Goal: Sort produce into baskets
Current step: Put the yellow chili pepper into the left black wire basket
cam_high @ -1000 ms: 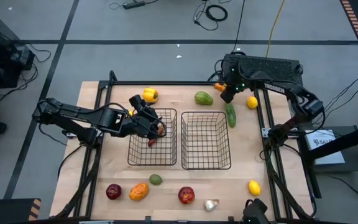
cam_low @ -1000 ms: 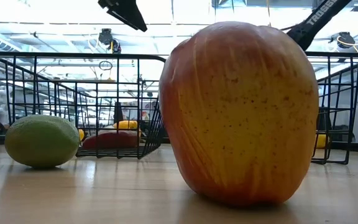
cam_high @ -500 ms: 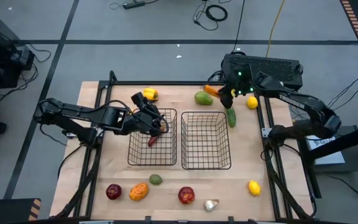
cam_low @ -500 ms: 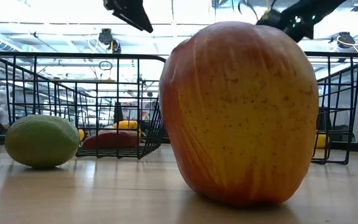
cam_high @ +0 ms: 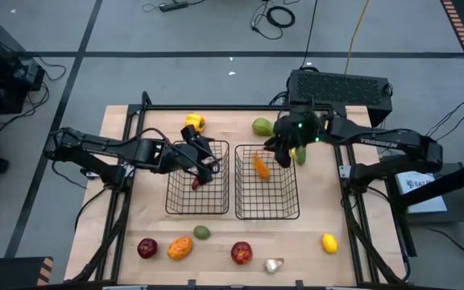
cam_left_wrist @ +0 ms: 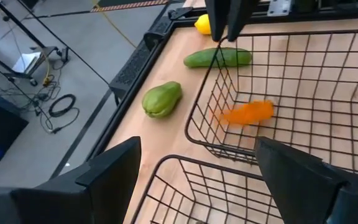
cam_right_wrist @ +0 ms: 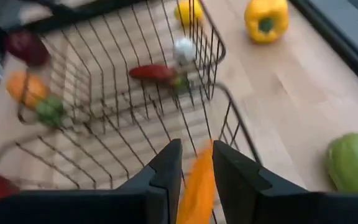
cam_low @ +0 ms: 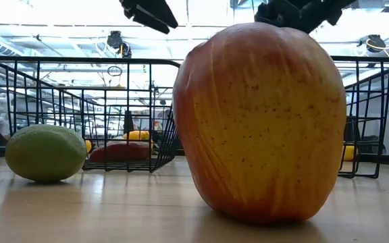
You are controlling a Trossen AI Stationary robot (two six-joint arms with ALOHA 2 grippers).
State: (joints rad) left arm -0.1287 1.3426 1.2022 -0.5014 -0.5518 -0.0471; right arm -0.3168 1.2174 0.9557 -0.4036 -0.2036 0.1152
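An orange pepper [cam_high: 261, 167] shows blurred above the right basket [cam_high: 267, 211], near its far left corner; in the right wrist view the same pepper [cam_right_wrist: 197, 186] lies between the two dark fingers, and whether they grip it or have let go cannot be told. The right gripper [cam_high: 283, 151] hangs over the far rim of that basket, with a cucumber [cam_high: 300, 151] just beside it on the table and a pale green squash [cam_high: 263, 126] a little further back. The left gripper [cam_high: 205, 157] sits over the left basket [cam_high: 197, 207], its jaws spread wide and empty in its wrist view. That basket holds a long red pepper [cam_right_wrist: 154, 73] and a garlic bulb [cam_right_wrist: 183, 50]; a lemon [cam_right_wrist: 188, 11] lies outside it. A yellow pepper [cam_high: 193, 122] lies behind the left basket. Along the near edge of the table [cam_high: 216, 250] lie a dark red apple [cam_high: 147, 247], an orange fruit [cam_high: 180, 247], a lime [cam_high: 202, 233], a red apple [cam_high: 241, 253], another garlic bulb [cam_high: 273, 264] and a second lemon [cam_high: 329, 242].
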